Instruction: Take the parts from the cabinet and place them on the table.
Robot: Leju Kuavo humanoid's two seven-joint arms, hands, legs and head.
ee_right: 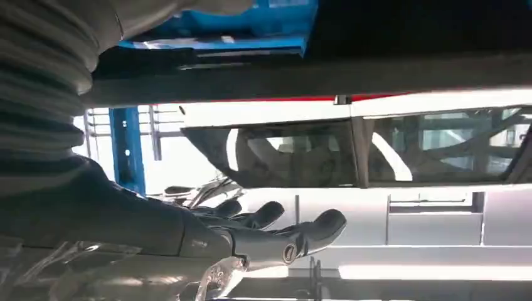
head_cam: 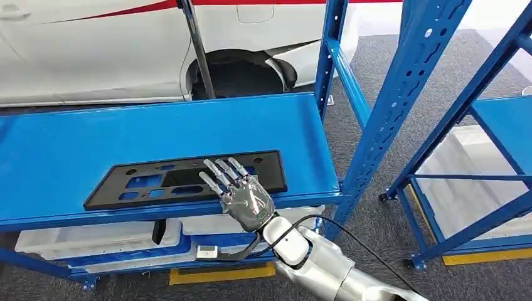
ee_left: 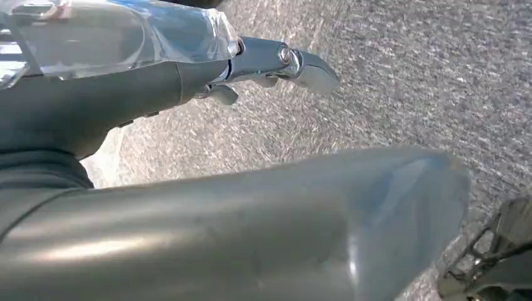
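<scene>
Black flat part lies on blue cabinet shelf, near front edge. Right hand over part's right end, fingers spread flat, gripping nothing yet. Left hand hangs over floor; grip unclear. Tip: thumb under edge, pinch, lift level.

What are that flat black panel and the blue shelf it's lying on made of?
The panel looks like moulded plastic: matte black, thin, with neat cut-out slots and holes, though painted metal can't be ruled out. The shelf appears to be painted steel: a glossy blue sheet showing soft reflections, carried by blue uprights punched with rows of holes.
</scene>
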